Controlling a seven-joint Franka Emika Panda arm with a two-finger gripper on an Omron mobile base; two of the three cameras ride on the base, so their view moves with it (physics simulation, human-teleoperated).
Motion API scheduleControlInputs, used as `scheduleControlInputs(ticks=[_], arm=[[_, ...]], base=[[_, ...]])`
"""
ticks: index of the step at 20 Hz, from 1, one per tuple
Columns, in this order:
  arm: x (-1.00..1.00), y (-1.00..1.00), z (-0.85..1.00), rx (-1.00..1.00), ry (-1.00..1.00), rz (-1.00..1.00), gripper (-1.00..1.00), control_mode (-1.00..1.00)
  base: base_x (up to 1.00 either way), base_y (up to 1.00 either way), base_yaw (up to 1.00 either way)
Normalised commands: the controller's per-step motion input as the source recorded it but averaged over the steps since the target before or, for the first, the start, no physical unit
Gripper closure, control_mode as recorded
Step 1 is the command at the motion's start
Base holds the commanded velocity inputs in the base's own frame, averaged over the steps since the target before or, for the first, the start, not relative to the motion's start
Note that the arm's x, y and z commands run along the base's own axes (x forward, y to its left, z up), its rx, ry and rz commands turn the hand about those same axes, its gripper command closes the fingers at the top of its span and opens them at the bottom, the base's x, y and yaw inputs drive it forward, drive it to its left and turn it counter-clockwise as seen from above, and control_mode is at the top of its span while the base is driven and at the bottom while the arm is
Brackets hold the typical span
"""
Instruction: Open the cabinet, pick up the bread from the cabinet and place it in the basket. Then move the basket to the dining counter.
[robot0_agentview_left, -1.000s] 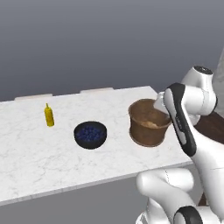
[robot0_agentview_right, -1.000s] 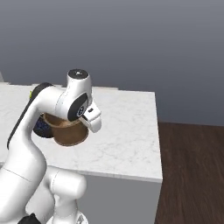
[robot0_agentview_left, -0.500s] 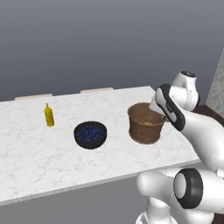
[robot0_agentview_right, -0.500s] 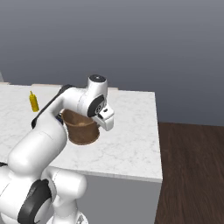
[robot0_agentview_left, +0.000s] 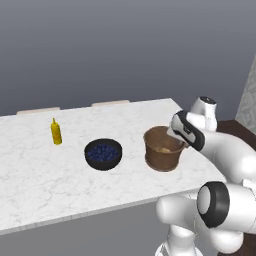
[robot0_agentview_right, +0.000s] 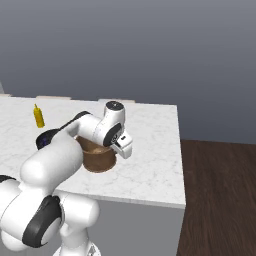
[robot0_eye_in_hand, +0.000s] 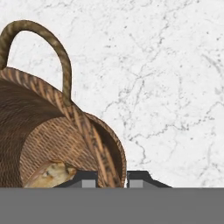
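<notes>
- Hung from the hand just above the white marble surface (robot0_agentview_left: 45, 175): the basket (robot0_agentview_left: 161, 152), brown and woven, near the right end and toward the front edge.
- Lay inside the basket, low against its wall: the bread (robot0_eye_in_hand: 50, 174), golden-brown and partly hidden by the rim.
- Straddled the basket's rim in the hand view: the fingers (robot0_eye_in_hand: 110, 179), one tip inside the wall and one outside, so pinching the rim itself.
- Arched up above the rim in the hand view: a woven handle (robot0_eye_in_hand: 43, 39).
- Reached over the basket's right edge in the left base view: the white arm, its hand (robot0_agentview_left: 186, 131) just above the rim.
- Sat just left of the basket, apart from it: a dark bowl of blueberries (robot0_agentview_left: 103, 153).
- Stood farther left, well apart: a small yellow bottle (robot0_agentview_left: 56, 132), upright.
</notes>
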Motion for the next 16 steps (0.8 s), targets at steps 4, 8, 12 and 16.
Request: scheduleControlInputs(ticks=[4, 8, 12, 16], arm=[[0.18, -0.02, -0.19, 0.00, -0.01, 0.00, 1.00, -1.00], [0.14, 0.00, -0.14, 0.00, 0.00, 0.00, 1.00, -1.00], [0.06, 0.00, -0.06, 0.00, 0.00, 0.00, 1.00, -1.00], [0.09, 0.00, -0.06, 0.00, 0.00, 0.00, -1.00, -1.00]], base=[[0.00, 0.00, 0.00], [0.00, 0.00, 0.00], [0.00, 0.00, 0.00], [0.00, 0.00, 0.00]])
